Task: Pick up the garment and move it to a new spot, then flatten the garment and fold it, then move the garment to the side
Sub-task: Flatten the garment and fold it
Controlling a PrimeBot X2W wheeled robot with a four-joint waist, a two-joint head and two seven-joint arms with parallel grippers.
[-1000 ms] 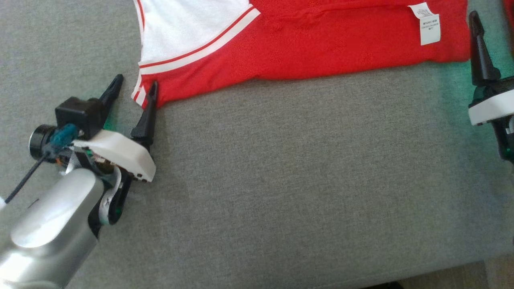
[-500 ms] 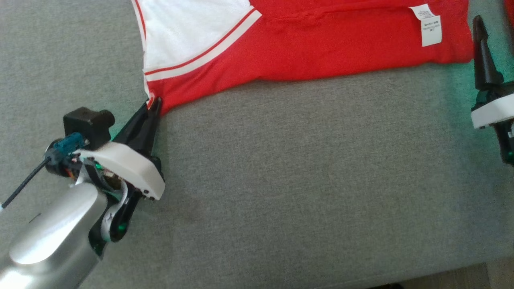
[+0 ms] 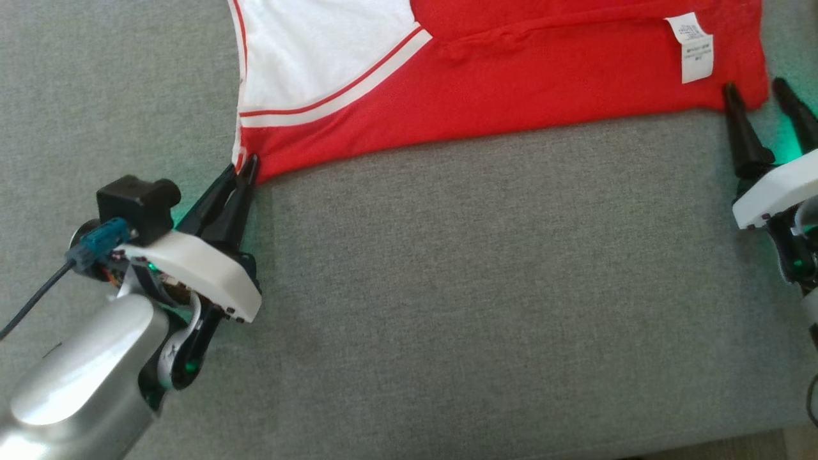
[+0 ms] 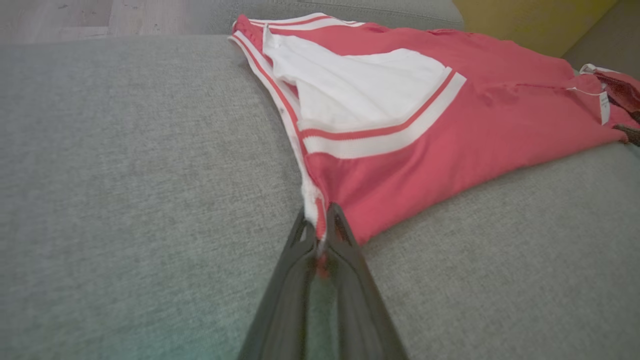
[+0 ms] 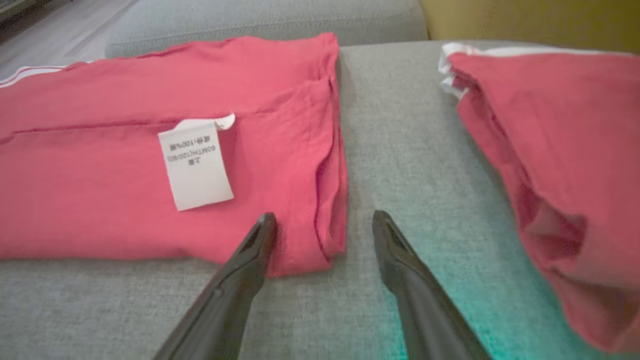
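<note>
The garment [image 3: 498,89] is a red piece with a white panel and white stripes, lying flat across the far part of the grey cushion. My left gripper [image 3: 243,167] is shut on its near left corner; in the left wrist view the striped hem [image 4: 316,220] is pinched between the fingers of that gripper [image 4: 320,227]. My right gripper [image 3: 757,92] stands open around the garment's near right corner [image 5: 320,250], one finger on the cloth, the other on the cushion beside it. A white care label [image 5: 195,167] lies near that corner.
A second red garment [image 5: 550,165] lies bunched to the right of the right gripper. The grey cushion [image 3: 479,287] stretches wide toward me. Its front edge and a strip of floor [image 3: 703,444] run along the bottom of the head view.
My left gripper closed on the garment's near left corner. My right gripper moved down until its open fingers straddle the right corner. The head camera shifted slightly.
</note>
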